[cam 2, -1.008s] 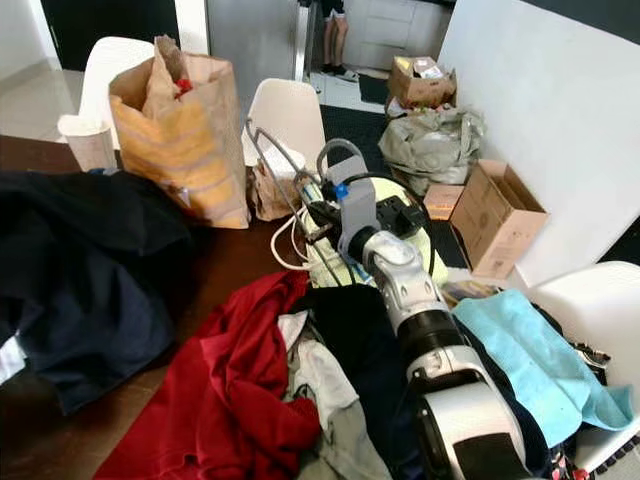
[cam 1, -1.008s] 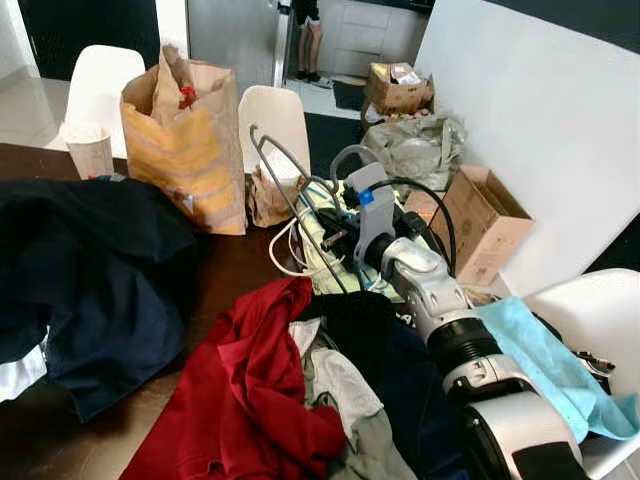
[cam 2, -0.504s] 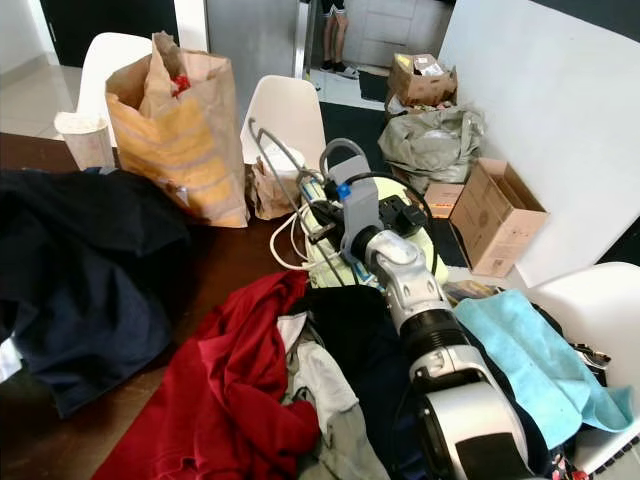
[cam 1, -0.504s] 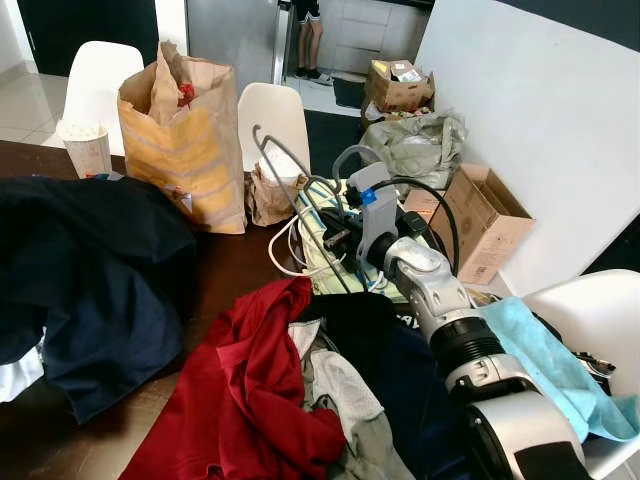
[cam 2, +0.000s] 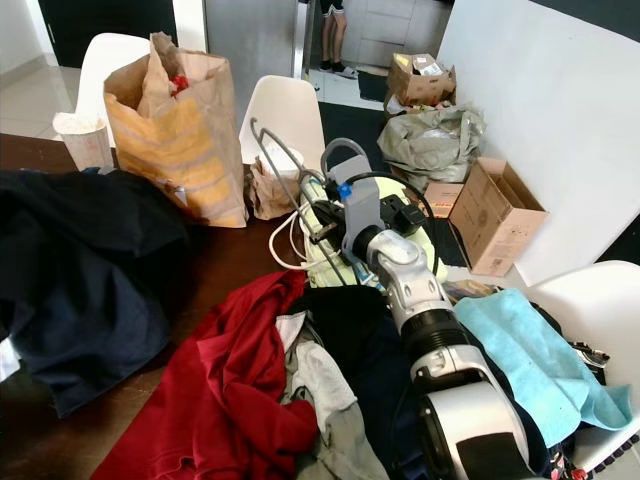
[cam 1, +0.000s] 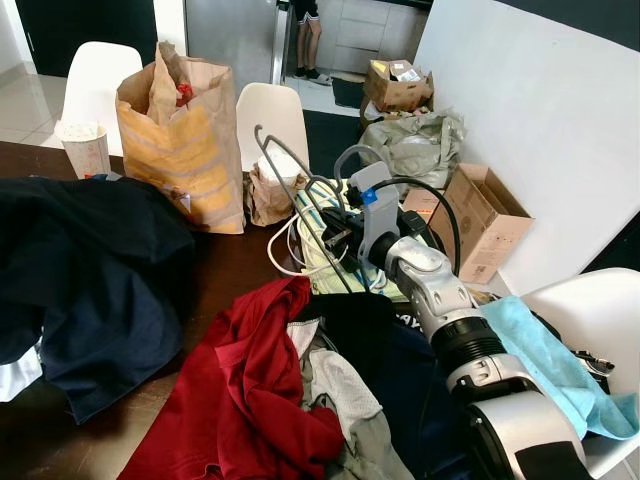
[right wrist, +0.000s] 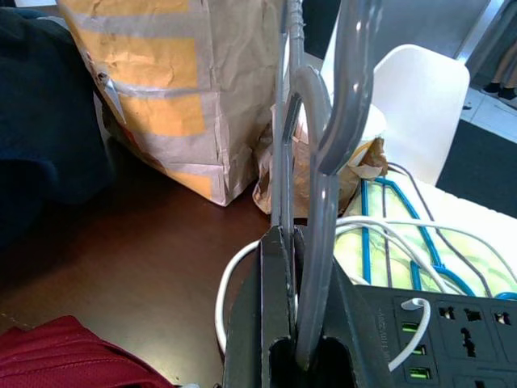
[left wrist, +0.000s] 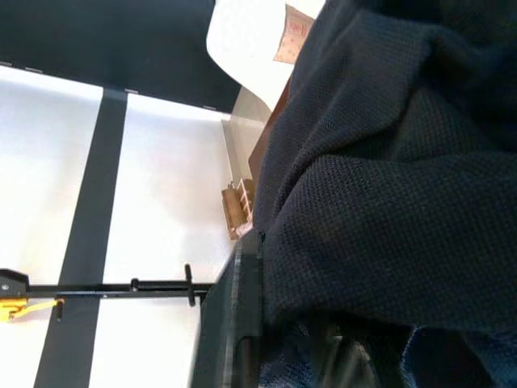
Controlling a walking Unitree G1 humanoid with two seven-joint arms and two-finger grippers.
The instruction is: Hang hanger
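The right gripper (right wrist: 292, 339) pinches the grey hanger (cam 1: 296, 190) low on its frame — hook (cam 1: 262, 134) up and free, presumably ready for a rail. It hovers above the cluttered table (cam 1: 230, 265), clear of the red garment (cam 1: 250, 380).

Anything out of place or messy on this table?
Yes. Clothes lie in loose heaps: a red garment and a dark navy one on the table. The right end effector grips a grey hanger.

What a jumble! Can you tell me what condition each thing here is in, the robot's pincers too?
Grey plastic hanger: held upright above the table.
Right pincer: shut on the hanger.
Large brown paper bag: standing, top open.
Red garment: crumpled on the table.
Dark navy garment: heaped.
Cardboard box: open, on the floor.
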